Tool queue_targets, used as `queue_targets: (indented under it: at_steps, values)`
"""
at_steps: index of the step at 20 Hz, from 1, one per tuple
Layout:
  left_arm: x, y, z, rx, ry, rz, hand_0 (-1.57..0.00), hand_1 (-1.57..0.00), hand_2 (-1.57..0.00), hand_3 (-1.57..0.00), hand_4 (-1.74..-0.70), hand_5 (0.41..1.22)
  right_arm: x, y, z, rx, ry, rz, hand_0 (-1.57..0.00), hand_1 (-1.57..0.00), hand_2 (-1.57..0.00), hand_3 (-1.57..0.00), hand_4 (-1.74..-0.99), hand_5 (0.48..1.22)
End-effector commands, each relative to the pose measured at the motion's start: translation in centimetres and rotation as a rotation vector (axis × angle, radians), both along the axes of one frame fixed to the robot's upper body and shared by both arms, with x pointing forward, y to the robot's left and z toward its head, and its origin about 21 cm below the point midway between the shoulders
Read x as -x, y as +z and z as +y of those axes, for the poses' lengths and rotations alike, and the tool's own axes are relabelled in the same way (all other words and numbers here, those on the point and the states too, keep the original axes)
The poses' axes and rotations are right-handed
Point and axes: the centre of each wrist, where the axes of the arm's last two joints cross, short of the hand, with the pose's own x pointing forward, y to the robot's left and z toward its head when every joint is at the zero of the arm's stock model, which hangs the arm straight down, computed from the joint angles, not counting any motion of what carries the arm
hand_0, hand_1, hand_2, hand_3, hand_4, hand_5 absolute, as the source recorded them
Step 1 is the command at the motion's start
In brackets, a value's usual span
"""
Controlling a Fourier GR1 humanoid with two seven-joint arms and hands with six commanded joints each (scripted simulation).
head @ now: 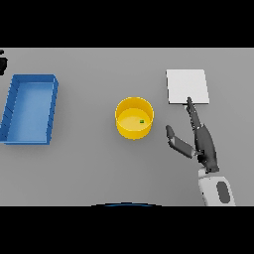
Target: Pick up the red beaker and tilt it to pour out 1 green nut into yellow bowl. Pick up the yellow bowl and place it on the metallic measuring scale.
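A round yellow bowl [134,118] stood upright near the middle of the grey table, open side up. One small green nut [142,121] lay inside it, on the bottom toward the right. A flat, pale metallic square scale [187,86] lay on the table up and to the right, apart from the bowl.

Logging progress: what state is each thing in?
Yellow bowl: upright on the table, a green nut inside.
Scale: bare, nothing on it.
Blue tray: empty.
Right robot hand: open, holding nothing.
Left robot hand: barely visible at the edge.
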Motion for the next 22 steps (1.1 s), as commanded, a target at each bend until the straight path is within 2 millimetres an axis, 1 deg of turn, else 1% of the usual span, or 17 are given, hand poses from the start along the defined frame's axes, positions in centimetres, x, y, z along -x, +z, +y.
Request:
queue_targets:
  at_steps: [1, 2, 3, 5, 6, 7, 8, 9, 10, 11, 12, 13, 15, 16, 18, 20, 22]
  values:
    - [0.6, -0.8, -0.4, 0.009, 0.018, 0.02, -1.57, -1.57, -1.57, -1.39, -1.74, 1.221, 0.2, -0.2, 0.1, -0.01, 0.0, -0.003, 0.0, 0.0, 0.0, 0.0, -1.201, 0.693]
    - [1.4, -1.4, -0.7, 0.016, 0.02, 0.019, -1.57, -1.57, -1.57, -1.39, -1.74, 1.221, 0.2, -0.1, 0.2, -0.012, 0.003, 0.001, 0.0, 0.0, 0.0, 0.0, -1.195, 0.69]
    - [2.2, -1.8, -0.4, 0.02, 0.03, 0.036, -1.57, -1.57, -1.57, -1.38, -1.74, 1.221, 0.1, -0.1, 0.2, -0.006, 0.002, 0.008, 0.0, 0.0, 0.0, 0.0, -1.186, 0.687]
    - [3.1, -2.5, -1.2, 0.046, 0.019, 0.064, -1.57, -1.57, -1.57, -1.38, -1.74, 1.076, -0.2, 0.2, 0.5, -0.018, -0.002, 0.012, 0.0, 0.0, 0.0, 0.0, -1.17, 0.683]
    - [3.7, -2.7, -1.2, 0.069, 0.023, 0.093, -1.57, -1.57, -1.57, -1.37, -1.74, 1.008, 0.1, -0.1, 0.6, -0.019, 0.003, 0.017, 0.0, 0.0, 0.0, 0.0, -1.169, 0.68]
    - [3.9, -2.4, -1.6, 0.077, 0.002, 0.124, -1.57, -1.57, -1.57, -1.37, -1.73, 0.955, -0.1, 0.0, 0.4, -0.016, -0.002, 0.02, 0.0, 0.0, 0.0, 0.0, -1.168, 0.679]
    - [4.5, -2.3, -1.7, 0.068, -0.024, 0.152, -1.57, -1.57, -1.57, -1.41, -1.66, 0.888, -0.1, 0.1, 0.4, -0.011, -0.001, 0.014, 0.0, 0.0, 0.0, 0.0, -1.165, 0.678]
    - [5.0, -2.2, -1.8, 0.069, -0.071, 0.156, -1.57, -1.57, -1.57, -1.37, -1.49, 0.827, -0.1, 0.0, 0.4, -0.004, -0.002, 0.02, 0.0, 0.0, 0.0, 0.0, -1.165, 0.675]
    - [5.5, -2.5, -1.7, 0.041, -0.134, 0.172, -1.57, -1.54, -1.49, -1.24, -1.31, 0.774, -0.2, 0.1, 0.4, 0.0, -0.002, 0.021, 0.0, 0.0, 0.0, 0.0, -1.163, 0.671]
    - [6.1, -2.1, -1.5, 0.02, -0.191, 0.172, -1.5, -1.38, -1.31, -1.1, -1.15, 0.74, -0.1, 0.0, 0.2, -0.002, 0.002, 0.014, 0.0, 0.0, 0.0, 0.0, -1.159, 0.669]
    - [6.3, -1.8, -1.4, 0.043, -0.253, 0.168, -1.25, -1.1, -1.05, -0.88, -1.03, 0.714, 0.1, 0.1, 0.1, -0.002, 0.006, 0.002, 0.0, 0.0, 0.0, 0.0, -1.161, 0.669]
    - [6.6, -1.7, -1.3, 0.06, -0.276, 0.191, -1.0, -0.88, -0.84, -0.71, -0.93, 0.697, -0.2, 0.1, 0.2, -0.003, 0.002, 0.012, 0.0, 0.0, 0.0, 0.0, -1.162, 0.671]
    - [7.0, -1.7, -0.7, 0.069, -0.305, 0.218, -0.64, -0.56, -0.54, -0.45, -0.82, 0.667, -0.1, 0.5, 0.5, -0.01, 0.009, -0.003, 0.0, 0.0, 0.0, 0.0, -1.151, 0.677]
    - [6.9, -1.4, -0.9, 0.023, -0.324, 0.237, -0.51, -0.45, -0.43, -0.36, -0.78, 0.656, 0.1, 0.2, 0.4, -0.004, 0.014, 0.001, 0.0, 0.0, 0.0, 0.0, -1.147, 0.68]
    - [6.9, -2.3, -1.0, -0.009, -0.325, 0.25, -0.33, -0.29, -0.27, -0.23, -0.75, 0.647, 0.3, 0.5, 0.5, -0.007, 0.024, -0.01, 0.0, 0.0, 0.0, 0.0, -1.148, 0.688]
    - [6.4, -2.7, -1.3, -0.023, -0.317, 0.246, -0.21, -0.18, -0.18, -0.15, -0.73, 0.647, 0.1, 0.2, 0.6, -0.002, 0.013, 0.017, 0.0, 0.0, 0.0, 0.0, -1.16, 0.688]
    - [6.2, -3.1, -1.1, -0.036, -0.303, 0.232, -0.13, -0.12, -0.11, -0.09, -0.72, 0.647, 0.1, 0.2, 0.4, 0.004, 0.007, 0.013, 0.0, 0.0, 0.0, 0.0, -1.173, 0.688]
